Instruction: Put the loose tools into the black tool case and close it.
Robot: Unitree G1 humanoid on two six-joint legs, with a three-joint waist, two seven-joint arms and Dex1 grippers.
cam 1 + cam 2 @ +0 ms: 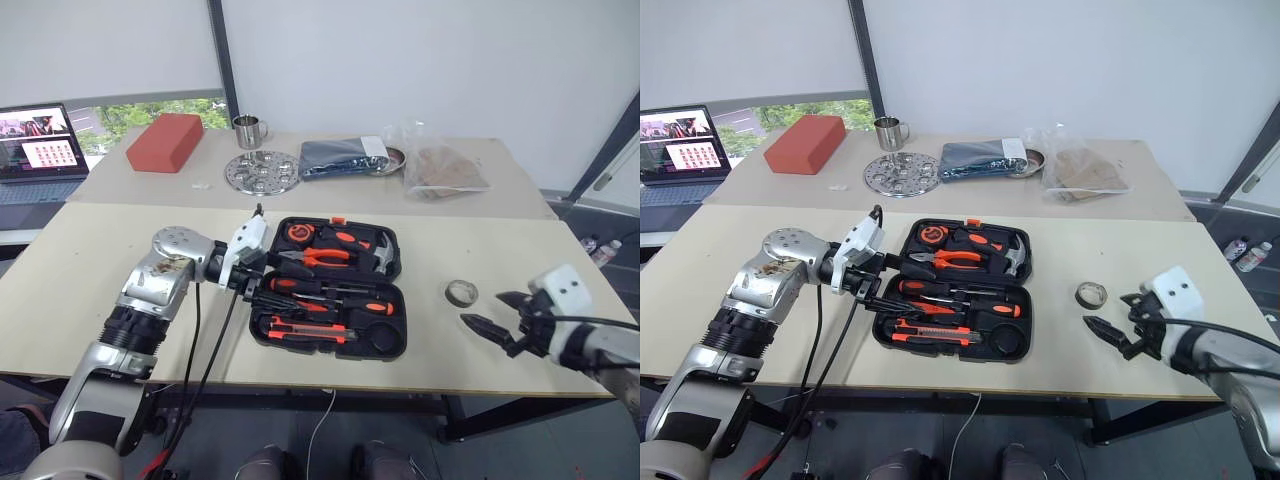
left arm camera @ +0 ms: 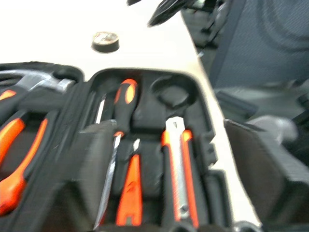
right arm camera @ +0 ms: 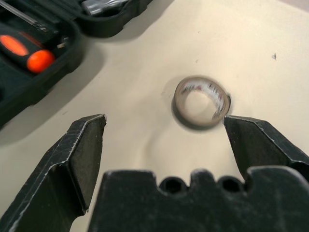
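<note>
The black tool case [image 1: 392,297] lies open mid-table. In its slots sit two screwdrivers [image 1: 330,287] [image 1: 345,306], a utility knife [image 1: 310,335], pliers, a hammer and a tape measure. The left wrist view looks over a screwdriver [image 2: 123,104], the knife [image 2: 176,164] and a thin orange tool [image 2: 129,188]. My left gripper [image 1: 262,288] hovers open at the case's left edge, holding nothing. A small tape roll [image 1: 461,293] lies on the table right of the case. My right gripper [image 1: 492,322] is open just short of the tape roll [image 3: 200,101], without touching it.
On the back table are a red block [image 1: 164,142], a metal cup [image 1: 248,130], a perforated metal disc [image 1: 262,171], a dark folded cloth [image 1: 345,157] and a plastic bag [image 1: 440,168]. A laptop [image 1: 40,150] stands far left. The table's front edge runs just below the case.
</note>
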